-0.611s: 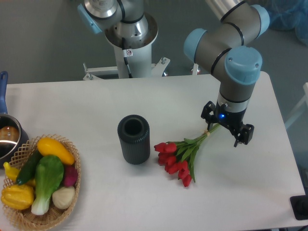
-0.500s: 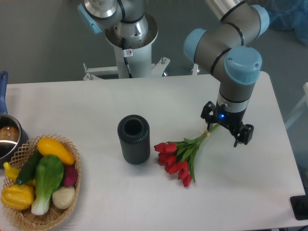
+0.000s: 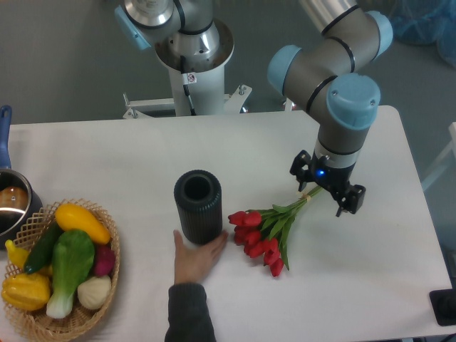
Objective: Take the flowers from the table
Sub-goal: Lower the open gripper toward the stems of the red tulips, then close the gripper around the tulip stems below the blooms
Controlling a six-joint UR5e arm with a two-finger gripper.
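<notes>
Red tulips (image 3: pixel 261 235) lying on white desk (image 3: pixel 114 157), blooms toward dark ribbed vase (image 3: pixel 197 206), stems angled up-right. Tool (image 3: pixel 325 191) directly over stem ends; wide open, jaws empty beneath wrist. Human hand (image 3: pixel 197 256) touching vase base from front edge. Wicker basket (image 3: pixel 39 317) of vegetables at left; pot (image 3: pixel 12 203) behind it.
</notes>
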